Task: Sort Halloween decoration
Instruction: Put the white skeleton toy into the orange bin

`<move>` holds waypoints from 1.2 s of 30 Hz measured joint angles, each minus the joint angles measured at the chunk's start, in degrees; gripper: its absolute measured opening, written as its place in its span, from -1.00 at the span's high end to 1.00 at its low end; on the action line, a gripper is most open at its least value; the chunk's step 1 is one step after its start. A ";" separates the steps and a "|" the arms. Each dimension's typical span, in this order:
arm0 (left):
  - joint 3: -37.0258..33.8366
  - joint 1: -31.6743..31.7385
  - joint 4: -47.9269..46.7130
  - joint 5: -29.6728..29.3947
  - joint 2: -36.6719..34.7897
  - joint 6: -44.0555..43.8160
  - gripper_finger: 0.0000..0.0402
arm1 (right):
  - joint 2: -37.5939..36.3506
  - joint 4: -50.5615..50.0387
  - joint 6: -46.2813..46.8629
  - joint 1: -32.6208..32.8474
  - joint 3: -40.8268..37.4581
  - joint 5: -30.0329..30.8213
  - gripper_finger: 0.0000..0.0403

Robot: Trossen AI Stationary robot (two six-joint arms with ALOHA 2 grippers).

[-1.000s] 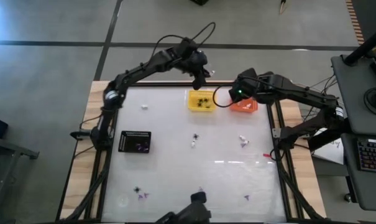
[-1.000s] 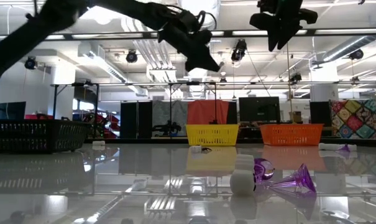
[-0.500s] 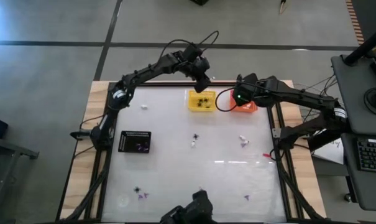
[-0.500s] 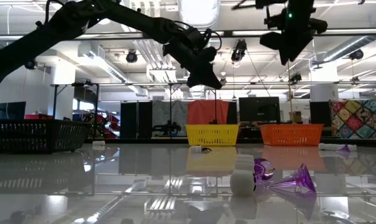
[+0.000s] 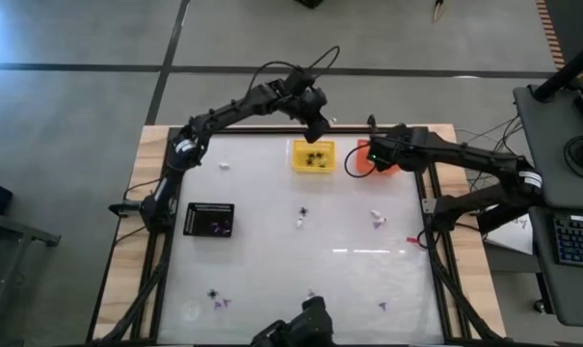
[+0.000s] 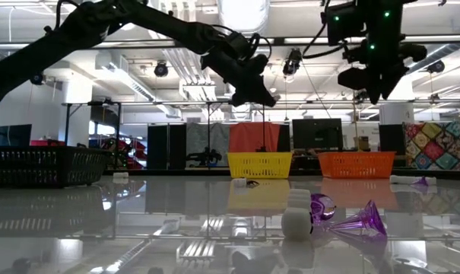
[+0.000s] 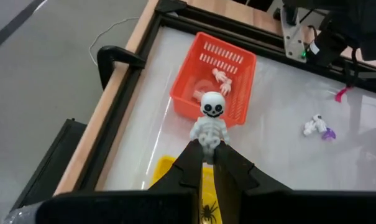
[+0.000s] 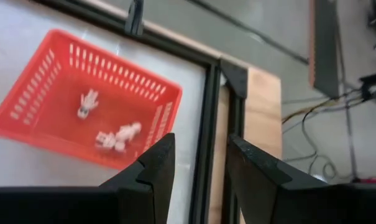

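Item: white skeleton figure (image 7: pixel 210 121), pinched in my left hand (image 7: pixel 206 157) above the yellow basket (image 5: pixel 312 156), upper centre of the high view. Step: carrying it toward the orange basket (image 7: pixel 214 78), which holds similar figures. Next: shift right, then release. My right hand (image 8: pixel 197 165), spread and empty, crowds that basket near the tabletop's (image 5: pixel 272 260) frame.

Orange basket (image 5: pixel 366 159) partly hidden under right arm.

text: none readable | labels: none | brands: none | numbers: none | signs: none readable in any view
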 joint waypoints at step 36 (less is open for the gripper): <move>-6.36 -2.47 13.49 9.36 0.16 -6.59 0.99 | -2.59 13.65 -1.07 0.00 1.97 -5.59 0.32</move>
